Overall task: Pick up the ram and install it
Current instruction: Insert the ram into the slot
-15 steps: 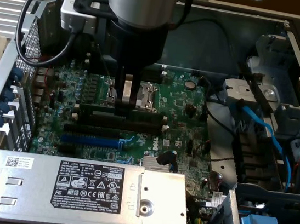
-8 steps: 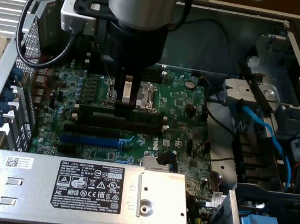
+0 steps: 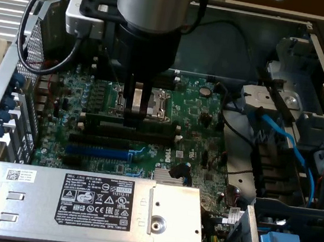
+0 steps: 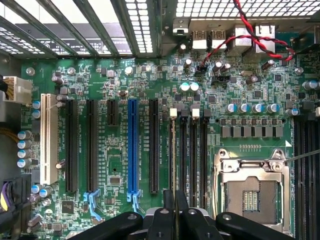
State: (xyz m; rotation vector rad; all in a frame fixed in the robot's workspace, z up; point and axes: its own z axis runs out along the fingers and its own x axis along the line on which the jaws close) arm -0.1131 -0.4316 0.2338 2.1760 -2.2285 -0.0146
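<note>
I've got gripper (image 3: pixel 134 116) clamped mid top-edge of the ram (image 3: pixel 155 126): prob light, stiff, fragile pcb.

The case is open from above, so the motherboard (image 3: pixel 205 112) can be reached straight down. The end effector (image 3: pixel 134 115), closed on the ram (image 4: pixel 173 150), fills the space over the memory slots (image 4: pixel 192 155), just beside the CPU socket (image 4: pixel 251 190). The power supply (image 3: pixel 103 206) walls off the near edge. Blue cables (image 3: pixel 284 144) and a metal bracket (image 3: pixel 272 102) crowd the exterior view's right, and a black cable (image 3: pixel 23 19) loops at its left.
</note>
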